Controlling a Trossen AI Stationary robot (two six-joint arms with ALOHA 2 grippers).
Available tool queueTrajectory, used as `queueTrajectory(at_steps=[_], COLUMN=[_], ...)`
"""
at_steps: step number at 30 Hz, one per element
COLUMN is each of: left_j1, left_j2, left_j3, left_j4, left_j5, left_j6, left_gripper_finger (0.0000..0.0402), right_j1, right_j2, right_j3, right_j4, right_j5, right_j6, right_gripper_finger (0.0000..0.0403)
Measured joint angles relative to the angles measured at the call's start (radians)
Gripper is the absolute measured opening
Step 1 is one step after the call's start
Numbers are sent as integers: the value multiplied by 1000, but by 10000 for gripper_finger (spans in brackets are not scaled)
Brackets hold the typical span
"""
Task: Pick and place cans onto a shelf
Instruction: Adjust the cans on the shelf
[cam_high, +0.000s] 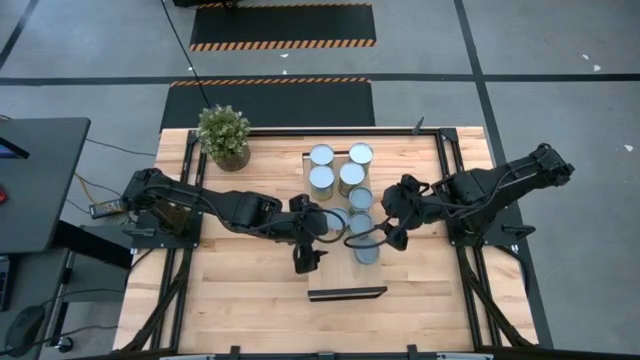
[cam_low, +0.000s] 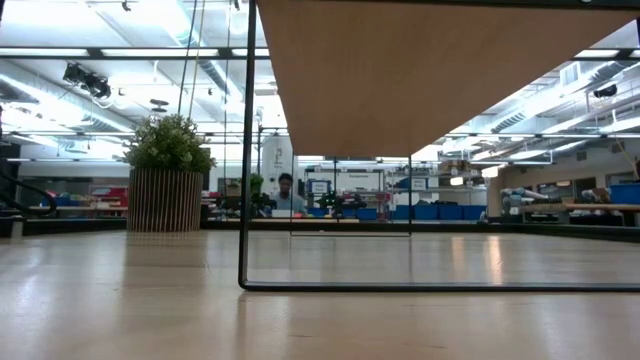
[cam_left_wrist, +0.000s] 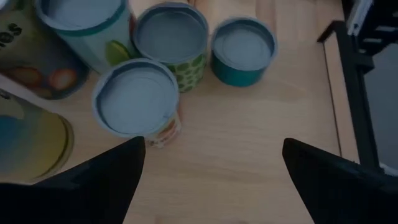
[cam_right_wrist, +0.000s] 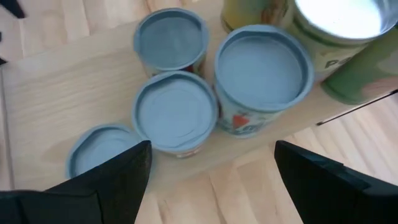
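Several cans with pale round tops stand upright in a cluster (cam_high: 345, 190) at the table's middle. In the low view the shelf (cam_low: 430, 70) shows from below as a raised light-wood plank on a thin black frame; no can shows under it. My left gripper (cam_high: 310, 258) hovers open and empty at the cluster's near left; its wrist view (cam_left_wrist: 211, 168) looks down on a can (cam_left_wrist: 137, 99) just ahead of one finger. My right gripper (cam_high: 392, 238) hovers open and empty at the cluster's near right; in its wrist view (cam_right_wrist: 211, 165) a can (cam_right_wrist: 177, 112) lies ahead of the gap.
A potted plant (cam_high: 223, 135) stands at the table's far left, also in the low view (cam_low: 167, 185). A dark bar (cam_high: 347, 293) lies near the front edge. Black frame rails (cam_high: 455, 190) run along the table's right. Bare wood (cam_high: 240, 300) lies at the near left.
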Motion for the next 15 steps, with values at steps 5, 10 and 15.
queueTrajectory(at_steps=[5, 10, 15], left_j1=[0, 0, 0], left_j2=[-10, -13, -13], left_j3=[0, 0, 0], left_j4=[0, -1, 44], left_j5=[52, 93, 107], left_j6=[12, 20, 33], left_gripper_finger=[387, 387, 387], right_j1=[-17, -4, -4], right_j2=[0, 3, 3], right_j3=[0, 0, 0], right_j4=[4, 3, 3], right_j5=[-54, -42, -22], right_j6=[-11, -12, -19], right_gripper_finger=[347, 347, 347])
